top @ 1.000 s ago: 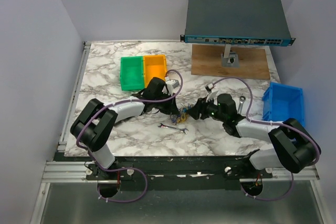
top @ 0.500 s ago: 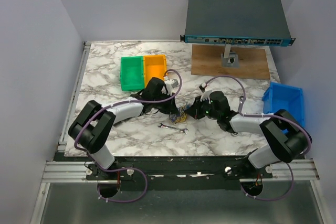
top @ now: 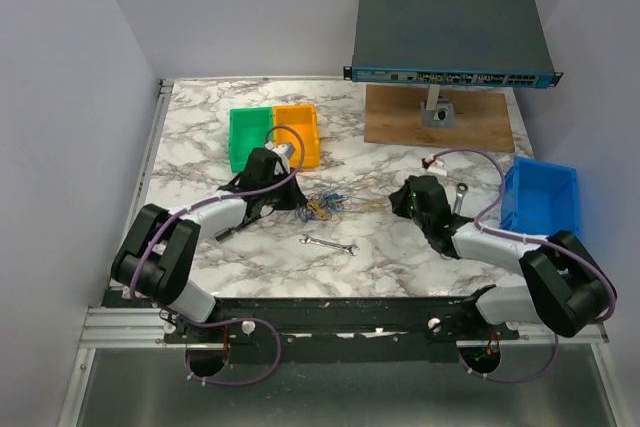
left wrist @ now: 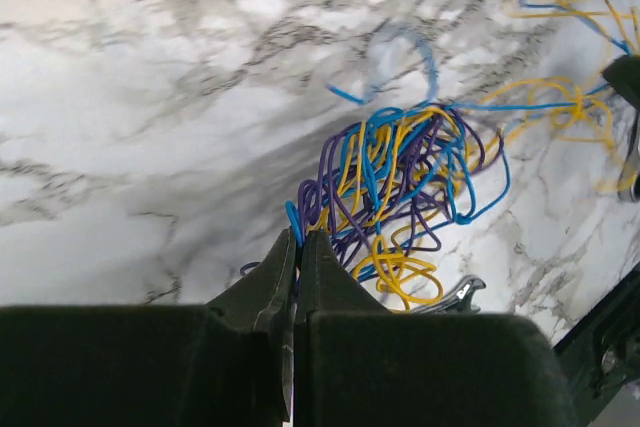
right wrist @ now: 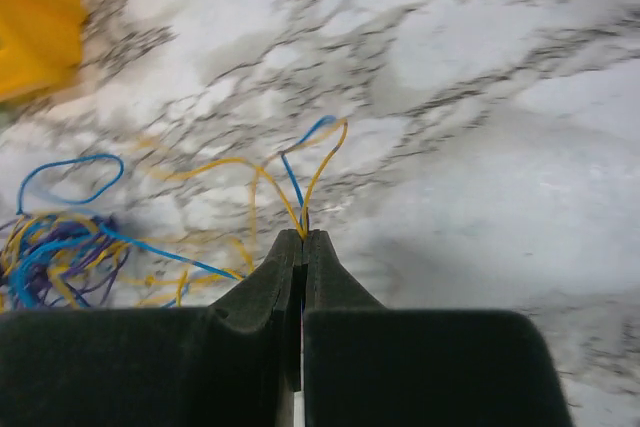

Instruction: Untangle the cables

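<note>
Marble table (top: 400, 267), wrench (top: 330, 243) nearest, then the cables (top: 322, 204) in a blue, yellow and purple tangle at mid-table, left gripper (left wrist: 297, 237) clamped on its edge, right gripper (right wrist: 303, 235) pinching yellow and blue strands stretched rightward, green bin (top: 250, 139) and orange bin (top: 298, 132) beyond.

cables (left wrist: 400, 177): cut at right edge | orange bin (right wrist: 35, 17): cropped, blurred | wrench (left wrist: 455, 295): half-hidden
</note>
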Motion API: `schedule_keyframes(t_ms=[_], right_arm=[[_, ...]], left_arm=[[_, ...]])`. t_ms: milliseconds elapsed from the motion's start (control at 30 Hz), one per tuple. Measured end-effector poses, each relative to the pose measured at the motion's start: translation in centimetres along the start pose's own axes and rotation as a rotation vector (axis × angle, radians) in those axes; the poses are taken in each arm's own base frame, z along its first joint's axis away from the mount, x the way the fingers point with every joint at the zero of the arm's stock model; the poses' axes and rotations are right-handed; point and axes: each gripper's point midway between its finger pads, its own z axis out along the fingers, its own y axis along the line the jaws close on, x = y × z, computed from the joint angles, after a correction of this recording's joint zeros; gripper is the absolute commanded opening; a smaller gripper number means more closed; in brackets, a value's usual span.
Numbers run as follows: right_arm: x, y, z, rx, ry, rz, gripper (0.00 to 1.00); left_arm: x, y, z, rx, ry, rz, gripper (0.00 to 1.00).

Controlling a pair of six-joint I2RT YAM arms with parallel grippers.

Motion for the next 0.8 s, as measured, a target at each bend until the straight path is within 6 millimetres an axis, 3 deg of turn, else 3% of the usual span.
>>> schedule_keyframes(t_ms=[100, 233, 567, 800], right_arm=[[-0.7, -3.0, 0.1, 0.124, -0.025, 0.066, 0.01], [-1.8, -5.9, -0.6, 0.234, -0.072, 0.151, 0.01], [-3.8, -6.8, -2.4, 0.278, -0.172, 0.229, 0.01], [-5.3, -8.7, -4.9, 0.351, -0.306, 0.351, 0.01]], left_arm=[[0.2, 1.9, -0.4, -0.041, -0.005, -0.062, 0.0], [0.0, 2.7, -1.0, -0.083, -0.035, -0.094, 0.0], [-1.7, 3.2, -2.8, -0.147, -0.139, -0.094, 0.0], [-3.4, 4.7, -7.6, -0.288, -0.357, -0.151, 0.0]])
